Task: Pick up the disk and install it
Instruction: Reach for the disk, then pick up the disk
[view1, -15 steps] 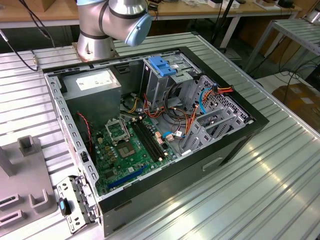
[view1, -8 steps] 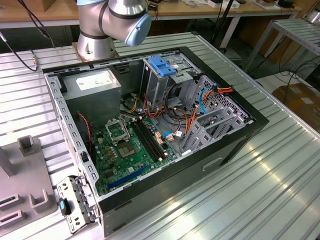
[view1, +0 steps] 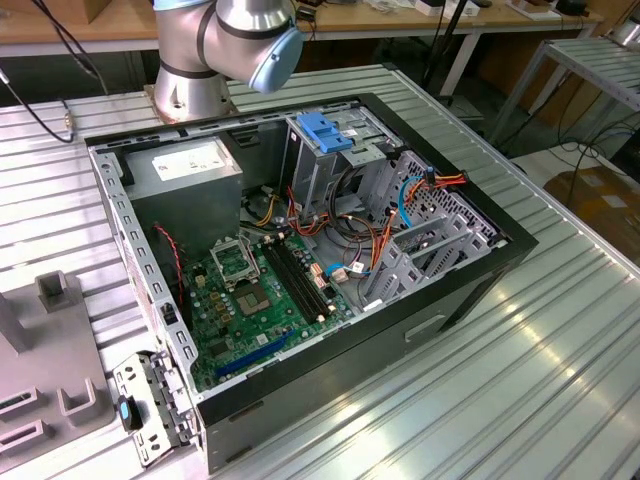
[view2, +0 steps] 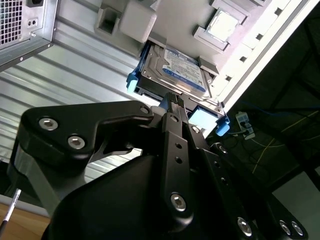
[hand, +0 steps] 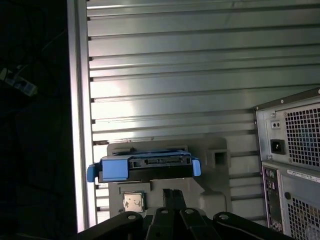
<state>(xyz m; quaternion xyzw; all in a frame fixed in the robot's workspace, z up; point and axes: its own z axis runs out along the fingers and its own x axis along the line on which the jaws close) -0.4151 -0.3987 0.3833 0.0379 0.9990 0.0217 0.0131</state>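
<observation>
The disk (view2: 180, 70) is a grey metal drive with a blue and white label, held in a bright blue carrier rail. It rests in a slot of a grey fixture plate (hand: 215, 180) on the ribbed metal table. In the first wrist view the disk (hand: 145, 167) shows its connector edge and both blue rail ends. My gripper (hand: 173, 192) hovers just short of the disk, its black fingers close together with nothing between them. In the second wrist view the gripper (view2: 172, 97) ends at the disk's near edge. The open computer case (view1: 470, 290) lies on the table in the exterior view.
Inside the case, a metal drive cage carries a blue latch (view1: 325, 130), beside a grey box with a white label (view1: 190, 165). The case's rear panel (hand: 292, 160) stands close to the fixture. A small square chip (hand: 134, 201) sits in the plate. The table edge (hand: 80, 125) drops to a dark floor.
</observation>
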